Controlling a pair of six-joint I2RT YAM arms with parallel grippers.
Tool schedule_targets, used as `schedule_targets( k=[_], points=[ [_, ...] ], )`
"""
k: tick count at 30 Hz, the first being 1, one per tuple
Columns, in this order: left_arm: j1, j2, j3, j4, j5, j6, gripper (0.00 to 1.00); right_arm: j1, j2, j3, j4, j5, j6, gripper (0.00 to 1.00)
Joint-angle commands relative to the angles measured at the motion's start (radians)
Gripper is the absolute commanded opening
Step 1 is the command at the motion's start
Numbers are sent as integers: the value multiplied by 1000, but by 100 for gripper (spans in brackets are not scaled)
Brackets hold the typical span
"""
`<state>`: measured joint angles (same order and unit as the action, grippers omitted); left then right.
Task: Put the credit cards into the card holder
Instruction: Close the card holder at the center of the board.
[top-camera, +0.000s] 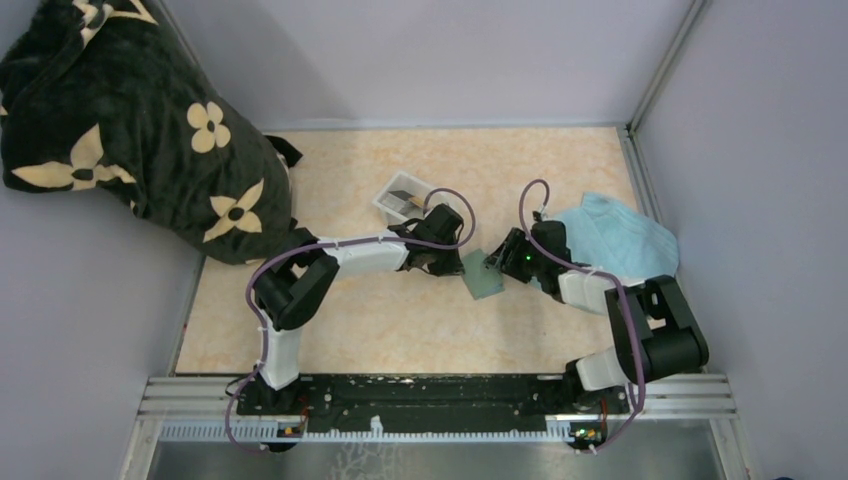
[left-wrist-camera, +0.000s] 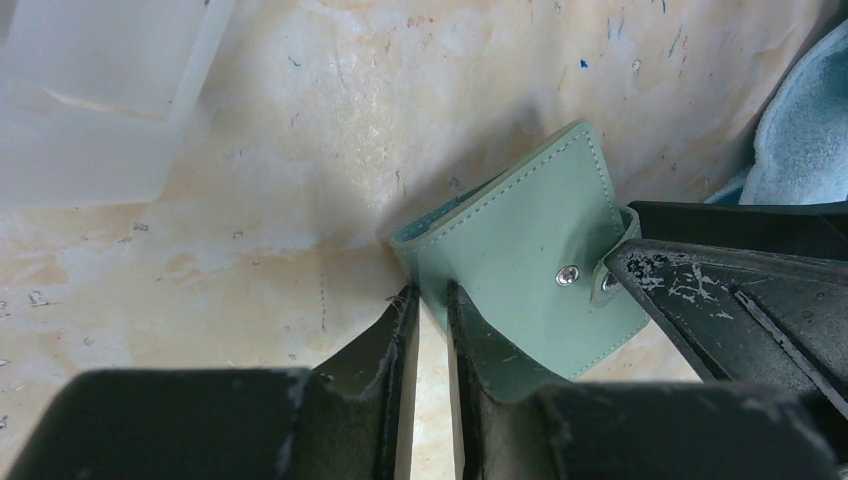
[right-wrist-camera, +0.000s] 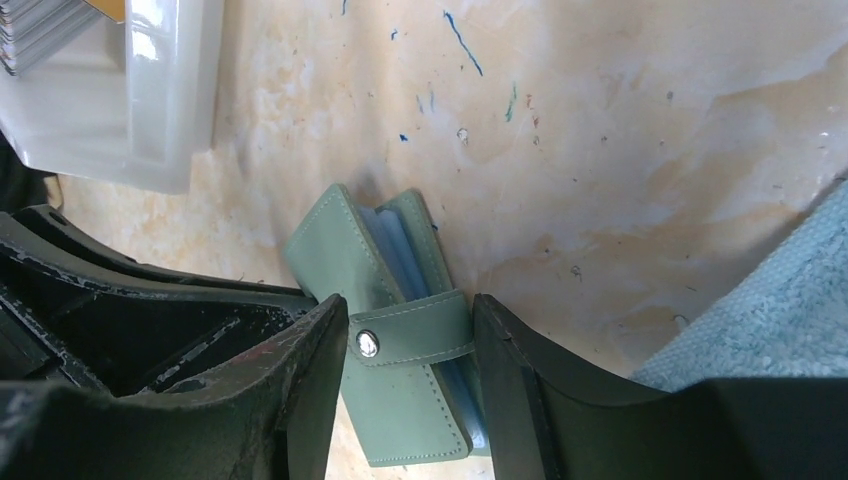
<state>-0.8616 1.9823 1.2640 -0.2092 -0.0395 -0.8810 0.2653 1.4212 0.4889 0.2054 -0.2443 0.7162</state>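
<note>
- While it lies flat, card holder (right-wrist-camera: 395, 420) is straddled by right pincer (right-wrist-camera: 410, 308) across its strap (right-wrist-camera: 425, 330).
- Left pincer (left-wrist-camera: 428, 295) nearly closed, holding its edge.
- Light, floppy, I judge; grip cover edge.

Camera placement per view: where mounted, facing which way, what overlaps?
Top external: above and behind the robot, looking down on the table; left arm, right arm show.
Left wrist: looks down past the left hand at the card holder.
Right wrist: looks down; right hand straddles it.
Shared: all see card holder and white tray.
</note>
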Motion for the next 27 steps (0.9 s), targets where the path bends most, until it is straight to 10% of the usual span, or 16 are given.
schedule_targets(
  k=[1,27],
  points=[
    [12,64,-12,-104,-46,40,23,-5,-6,-69,7,-24,19,50],
    [4,76,-7,-109,-29,24,23,-5,-93,-231,161,0,150,46]
  ],
)
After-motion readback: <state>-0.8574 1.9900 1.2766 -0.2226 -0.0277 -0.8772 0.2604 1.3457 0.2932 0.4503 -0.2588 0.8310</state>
